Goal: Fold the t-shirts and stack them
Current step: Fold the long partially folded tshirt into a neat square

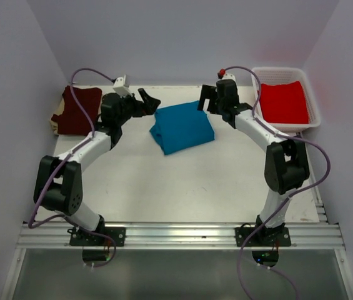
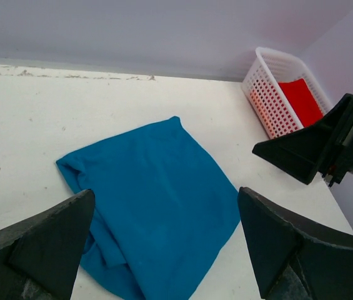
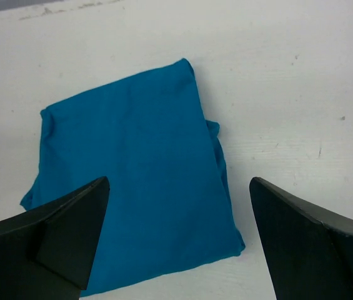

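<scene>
While the teal-blue t-shirt (image 1: 182, 127) lies folded, left hand (image 1: 147, 102) wide open (holding nothing), right hand (image 1: 205, 99) likewise.

Three t-shirts: one teal-blue t-shirt (image 1: 182, 128), one maroon t-shirt (image 1: 79, 111), one red t-shirt (image 1: 283, 103). One white mesh basket (image 1: 288, 127). Two arms, left arm (image 1: 64, 181) and right arm (image 1: 285, 165), two fingers (image 2: 39, 250) each. One bench (image 1: 182, 187).

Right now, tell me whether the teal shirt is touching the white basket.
Apart. The left wrist view shows a stretch of table between the teal shirt and the white basket.
</scene>
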Motion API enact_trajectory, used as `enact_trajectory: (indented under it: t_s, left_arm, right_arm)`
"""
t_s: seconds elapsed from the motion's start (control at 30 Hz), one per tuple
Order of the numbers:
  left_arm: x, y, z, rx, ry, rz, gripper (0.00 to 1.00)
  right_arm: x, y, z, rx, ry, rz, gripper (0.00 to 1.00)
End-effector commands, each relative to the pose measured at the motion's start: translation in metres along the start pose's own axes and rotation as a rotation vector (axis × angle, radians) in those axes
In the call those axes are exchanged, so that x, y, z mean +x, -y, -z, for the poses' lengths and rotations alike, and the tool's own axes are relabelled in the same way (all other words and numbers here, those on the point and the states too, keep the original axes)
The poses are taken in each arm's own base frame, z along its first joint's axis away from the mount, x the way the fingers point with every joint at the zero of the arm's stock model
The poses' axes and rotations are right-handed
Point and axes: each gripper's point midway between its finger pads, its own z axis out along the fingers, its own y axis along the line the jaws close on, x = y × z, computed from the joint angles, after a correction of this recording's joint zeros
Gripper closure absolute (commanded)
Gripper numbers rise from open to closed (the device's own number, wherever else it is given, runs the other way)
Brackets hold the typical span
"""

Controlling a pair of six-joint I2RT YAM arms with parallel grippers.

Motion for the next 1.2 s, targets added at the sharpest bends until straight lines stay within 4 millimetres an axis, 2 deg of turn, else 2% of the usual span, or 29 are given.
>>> enact_trajectory:
  t_s: [0.0, 0.03, 0.1, 0.13, 0.17, 0.2, 0.23, 0.27, 0.3, 0.33, 0.4, 0.43, 0.5, 0.53, 0.57, 0.63, 0.77, 0.8, 0.83, 0.87, 1.0, 1.03, 1.1, 1.13, 1.17]
  left_arm:
    - [0.023, 0.000, 0.013, -0.028, -0.056, 0.001, 0.00]
    - [0.030, -0.002, 0.013, -0.037, -0.072, 0.001, 0.00]
    - [0.052, -0.011, 0.013, -0.057, -0.125, 0.020, 0.00]
    - [0.056, -0.008, 0.012, -0.030, -0.130, 0.027, 0.00]
    - [0.066, -0.011, 0.008, -0.023, -0.150, 0.039, 0.00]
    - [0.072, -0.012, 0.007, -0.016, -0.162, 0.046, 0.00]
    - [0.073, -0.012, 0.004, -0.009, -0.166, 0.051, 0.00]
    - [0.075, -0.011, -0.001, 0.001, -0.169, 0.050, 0.00]
    - [0.086, -0.014, -0.008, 0.006, -0.200, 0.058, 0.00]
    - [0.082, -0.007, -0.014, 0.045, -0.202, 0.061, 0.00]
    - [0.091, -0.006, -0.026, 0.077, -0.224, 0.076, 0.00]
    - [0.083, 0.005, -0.032, 0.131, -0.205, 0.084, 0.00]
    - [0.090, 0.009, -0.041, 0.169, -0.208, 0.099, 0.00]
    - [0.081, 0.019, -0.047, 0.208, -0.176, 0.100, 0.00]
    - [0.091, 0.018, -0.053, 0.220, -0.194, 0.114, 0.00]
    - [0.094, 0.027, -0.060, 0.288, -0.187, 0.137, 0.00]
    - [0.132, 0.018, -0.069, 0.317, -0.246, 0.189, 0.00]
    - [0.142, 0.012, -0.069, 0.292, -0.264, 0.197, 0.00]
    - [0.156, 0.005, -0.067, 0.264, -0.297, 0.196, 0.00]
    - [0.164, 0.001, -0.065, 0.244, -0.312, 0.194, 0.00]
    - [0.205, -0.025, -0.046, 0.109, -0.395, 0.196, 0.00]
    - [0.214, -0.030, -0.041, 0.081, -0.423, 0.205, 0.00]
    - [0.226, -0.031, -0.031, 0.059, -0.454, 0.209, 0.00]
    - [0.237, -0.033, -0.019, 0.038, -0.488, 0.220, 0.00]
    - [0.245, -0.029, -0.013, 0.037, -0.514, 0.220, 0.00]
  right_arm:
    - [-0.040, -0.015, 0.017, -0.071, 0.123, 0.000, 0.02]
    - [-0.029, -0.017, 0.007, -0.091, 0.079, 0.003, 0.03]
    - [-0.023, -0.022, -0.002, -0.117, 0.034, 0.000, 0.16]
    - [-0.008, -0.028, -0.013, -0.151, -0.020, 0.001, 0.28]
    - [-0.010, -0.034, -0.015, -0.172, -0.035, -0.005, 0.53]
    - [-0.006, -0.038, -0.018, -0.189, -0.061, -0.023, 0.69]
    - [-0.001, -0.041, -0.023, -0.202, -0.081, -0.032, 0.91]
    - [0.010, -0.045, -0.031, -0.222, -0.119, -0.044, 1.00]
    - [0.010, -0.049, -0.033, -0.235, -0.136, -0.064, 1.00]
    - [0.012, -0.051, -0.036, -0.241, -0.147, -0.071, 1.00]
    - [0.024, -0.057, -0.046, -0.273, -0.188, -0.096, 1.00]
    - [0.027, -0.058, -0.048, -0.280, -0.196, -0.103, 1.00]
    - [0.038, -0.061, -0.054, -0.302, -0.225, -0.122, 1.00]
    - [0.044, -0.060, -0.057, -0.302, -0.235, -0.129, 1.00]
    - [0.048, -0.060, -0.060, -0.309, -0.238, -0.140, 1.00]
    - [0.058, -0.059, -0.063, -0.316, -0.253, -0.148, 1.00]
    - [0.086, -0.047, -0.064, -0.293, -0.288, -0.149, 1.00]
    - [0.088, -0.044, -0.061, -0.283, -0.288, -0.148, 1.00]
    - [0.101, -0.036, -0.059, -0.261, -0.302, -0.145, 1.00]
    - [0.105, -0.033, -0.056, -0.253, -0.301, -0.139, 1.00]
    - [0.125, -0.016, -0.040, -0.202, -0.295, -0.136, 1.00]
    - [0.138, -0.008, -0.032, -0.173, -0.312, -0.133, 1.00]
    - [0.147, -0.006, -0.027, -0.158, -0.305, -0.119, 1.00]
    - [0.164, 0.002, -0.021, -0.131, -0.337, -0.110, 1.00]
    - [0.163, 0.000, -0.013, -0.124, -0.328, -0.097, 1.00]
